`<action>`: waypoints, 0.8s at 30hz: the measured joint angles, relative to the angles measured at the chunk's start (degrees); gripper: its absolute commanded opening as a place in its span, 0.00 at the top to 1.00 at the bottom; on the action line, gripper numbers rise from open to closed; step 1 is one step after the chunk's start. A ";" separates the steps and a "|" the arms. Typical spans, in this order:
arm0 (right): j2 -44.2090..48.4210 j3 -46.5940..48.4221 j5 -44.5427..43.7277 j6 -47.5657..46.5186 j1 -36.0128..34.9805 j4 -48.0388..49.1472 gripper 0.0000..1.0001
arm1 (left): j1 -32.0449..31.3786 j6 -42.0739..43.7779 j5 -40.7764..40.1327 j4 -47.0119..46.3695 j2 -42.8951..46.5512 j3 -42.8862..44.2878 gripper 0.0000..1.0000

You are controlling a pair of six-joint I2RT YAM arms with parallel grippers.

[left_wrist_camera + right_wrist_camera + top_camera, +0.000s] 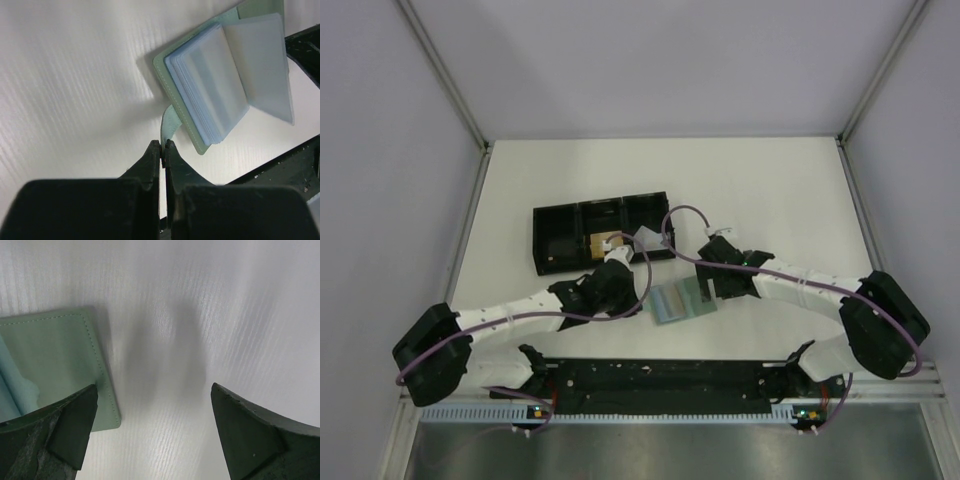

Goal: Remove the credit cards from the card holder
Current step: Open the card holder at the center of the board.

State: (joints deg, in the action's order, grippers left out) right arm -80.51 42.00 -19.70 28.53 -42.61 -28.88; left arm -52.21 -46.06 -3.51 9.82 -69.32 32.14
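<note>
top external shows me the holder (682, 300) lying open on the white table (770, 190), between the two arms and just nearer to me than the black tray (560, 240). a tan card (605, 243) sits in the tray's middle compartment. a pale grey piece (647, 238) lies at the near edge of the tray's right compartment, and it is too small for me to call it a card.

on the left wrist feed the left gripper (163, 148) is closed down to a hairline slit. the holder's green tab (169, 125) curls off the cover's edge and its end meets the fingertips. i cannot tell whether the tab is nipped between them or only touching. beyond it the holder lies spread, with the green cover underneath and a stack of pale blue, see-through sleeves (210, 85) fanned on top, one leaf turned over to the far side.

on the right wrist feed the right gripper (153, 389) is spread wide with mostly bare table between its fingers. one finger (75, 425) overlaps the corner of the holder's green cover in this view, while the other is well clear of it. i cannot tell if that finger is touching the cover or hanging above it. a soft shadow falls on the table between the fingers.
</note>
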 measured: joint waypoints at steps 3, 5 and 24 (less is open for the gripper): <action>0.70 0.00 0.68 -0.02 0.00 -0.13 0.10 | 0.00 0.46 -1.51 1.73 0.59 0.00 0.91; 1.01 0.02 1.29 -0.02 -0.07 -0.13 0.10 | 0.00 0.74 -2.60 2.95 0.94 0.00 0.81; 0.83 0.07 2.89 -0.04 -1.16 0.39 0.11 | 0.04 2.45 -2.27 2.56 -0.22 8.28 0.92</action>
State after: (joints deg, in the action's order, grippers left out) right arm -79.68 42.06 -16.82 28.49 -43.77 -28.49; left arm -52.16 -43.62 -5.78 12.38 -69.54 40.42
